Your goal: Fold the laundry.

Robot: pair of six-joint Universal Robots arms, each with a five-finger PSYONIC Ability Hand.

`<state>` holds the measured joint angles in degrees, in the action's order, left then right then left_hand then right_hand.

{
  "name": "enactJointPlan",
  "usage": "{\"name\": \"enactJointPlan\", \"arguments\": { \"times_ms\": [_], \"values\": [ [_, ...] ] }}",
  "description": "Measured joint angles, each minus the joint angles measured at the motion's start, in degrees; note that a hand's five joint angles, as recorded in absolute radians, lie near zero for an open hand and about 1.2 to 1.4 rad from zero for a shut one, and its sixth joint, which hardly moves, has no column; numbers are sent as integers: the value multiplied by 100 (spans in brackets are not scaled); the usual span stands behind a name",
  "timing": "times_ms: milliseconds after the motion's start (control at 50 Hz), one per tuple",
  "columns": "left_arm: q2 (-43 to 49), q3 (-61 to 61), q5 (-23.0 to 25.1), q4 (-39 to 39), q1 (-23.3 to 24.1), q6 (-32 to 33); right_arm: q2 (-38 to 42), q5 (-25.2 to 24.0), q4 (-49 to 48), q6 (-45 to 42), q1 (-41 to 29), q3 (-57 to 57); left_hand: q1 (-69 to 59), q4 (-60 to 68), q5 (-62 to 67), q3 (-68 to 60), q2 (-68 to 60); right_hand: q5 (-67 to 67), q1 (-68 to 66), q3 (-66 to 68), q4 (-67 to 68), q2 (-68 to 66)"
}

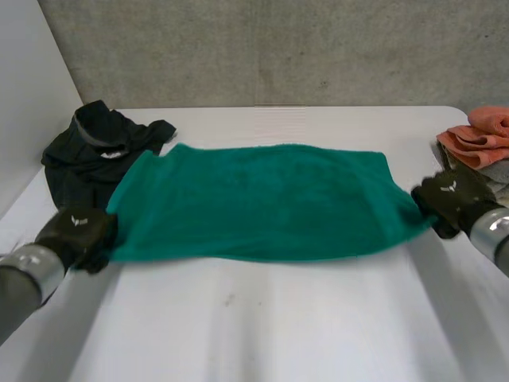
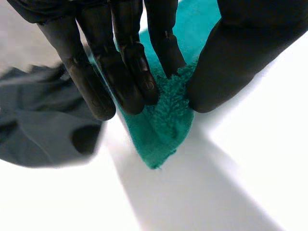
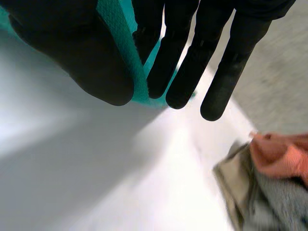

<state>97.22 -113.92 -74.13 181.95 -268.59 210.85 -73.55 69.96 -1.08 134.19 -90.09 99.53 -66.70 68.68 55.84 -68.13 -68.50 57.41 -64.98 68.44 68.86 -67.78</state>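
At the table's far left a crumpled dark garment (image 1: 94,151) lies against the far left corner of the green towel (image 1: 262,203), just beyond the left hand (image 1: 75,232), which pinches the towel's near left corner between straight fingers and thumb. The towel is spread wide across the middle of the white table (image 1: 262,334), stretched between the two hands, with bare tabletop in front of it. The right hand (image 1: 452,197) pinches the towel's right edge at its near corner between thumb and fingers, and just beside it at the table's right edge sits a pile of orange, grey and beige cloths (image 1: 483,137).
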Motion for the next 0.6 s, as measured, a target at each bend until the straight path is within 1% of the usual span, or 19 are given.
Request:
{"name": "enactJointPlan", "arguments": {
  "times_ms": [60, 120, 160, 220, 280, 300, 320, 340, 380, 400, 500, 560, 600],
  "values": [
    [-434, -267, 232, -980, -153, 520, -132, 67, 1103, -920, 249, 19, 0, 0, 0, 0, -1, 0, 0, 0, 0, 0],
    [-666, -436, 390, -1888, -327, 1101, -178, 123, 2044, -1702, 453, 33, 0, 1, 0, -2, -3, 0, 0, 0, 1, 0],
    [-711, -473, 462, -2310, -430, 1457, -158, 126, 2368, -1964, 512, 19, 0, 1, 0, -2, -3, 0, 0, 0, 0, 0],
    [-601, -390, 542, -2556, -522, 1875, -72, 111, 2413, -1937, 512, -46, 0, 2, 0, -2, -3, 0, 0, 0, 0, 0],
    [-321, -156, 569, -2356, -476, 2014, 76, 117, 2121, -1540, 451, -162, 0, 2, 0, -2, -3, 0, 0, 0, 1, 0],
    [-158, -11, 557, -2186, -416, 2002, 166, 133, 1908, -1265, 406, -238, 0, 2, 0, -2, -3, 0, 0, 0, 1, 0],
    [-100, 42, 551, -2123, -391, 1990, 193, 138, 1844, -1181, 391, -262, 0, 2, 0, -2, -3, 0, 0, 0, 1, 0],
    [172, 301, 498, -1818, -260, 1893, 322, 173, 1551, -802, 325, -370, 0, 2, 0, -2, -3, 0, 0, 0, 1, 0],
    [366, 495, 446, -1599, -155, 1794, 417, 205, 1342, -540, 276, -453, 0, 2, 0, -2, -3, 0, 0, 0, 1, 0],
    [625, 773, 353, -1318, -1, 1632, 554, 263, 1070, -212, 211, -571, 0, 2, 0, -2, -3, 0, 0, 0, 1, 0],
    [1422, 1729, -21, -548, 484, 1091, 1040, 537, 331, 650, 36, -1008, 0, 3, 0, -2, -4, 0, 0, 0, 1, 0],
    [1809, 2217, -225, -240, 692, 886, 1310, 726, 51, 1007, -50, -1274, 0, 3, 0, -2, -4, 0, 0, 0, 1, 0],
    [2192, 2706, -426, 15, 858, 758, 1597, 947, -169, 1308, -143, -1578, 0, 3, 0, -2, -4, 0, 0, 0, 1, 0]
  ]
}}
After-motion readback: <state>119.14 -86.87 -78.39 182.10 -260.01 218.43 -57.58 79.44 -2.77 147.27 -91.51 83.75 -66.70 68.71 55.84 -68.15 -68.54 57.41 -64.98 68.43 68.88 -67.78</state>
